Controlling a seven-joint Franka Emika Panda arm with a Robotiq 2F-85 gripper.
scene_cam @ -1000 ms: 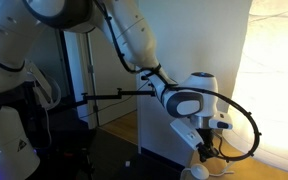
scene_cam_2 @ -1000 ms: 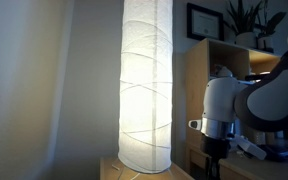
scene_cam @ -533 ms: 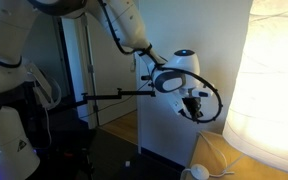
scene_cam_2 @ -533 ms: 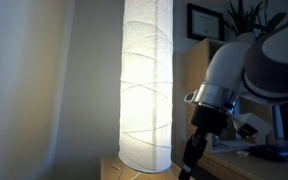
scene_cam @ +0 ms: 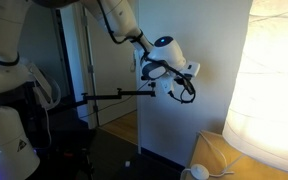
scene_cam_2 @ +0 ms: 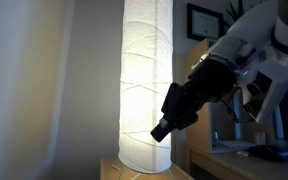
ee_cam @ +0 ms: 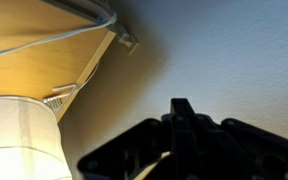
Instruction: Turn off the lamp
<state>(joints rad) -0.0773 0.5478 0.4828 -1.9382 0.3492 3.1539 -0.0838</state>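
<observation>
a dim room with pale walls, lit mostly by the lamp (scene_cam_2: 146, 70) itself. it stands upright on a table, a tall crinkled paper column glowing warm, its long axis vertical, its foot on a wood-coloured base (scene_cam: 224, 158). since it glows, the task is not yet done.

the claw (scene_cam_2: 160, 128) is clenched on nothing. in the wrist view its fingers (ee_cam: 181, 105) meet in one dark peak with no gap. in an exterior view it hangs in front of the lower shade, angled down toward it. the other outside camera shows it clear of the lamp, held up at about mid-height of the visible shade, with a white panel (scene_cam: 209, 100) behind it.

so the lamp lies to one side of the claw and its foot lies below. in the wrist view a thin white cord (ee_cam: 54, 38) crosses the warm-lit table top near the shade. no switch can be made out on it. a small pale round thing (scene_cam: 197, 172) sits on the table beside the lamp's base. it may be the switch, but i cannot tell. if so, the next move is downward and toward the lamp's foot.

behind the lamp stand a wooden shelf (scene_cam_2: 197, 75), a framed picture (scene_cam_2: 202, 20) and a plant (scene_cam_2: 246, 15).
</observation>
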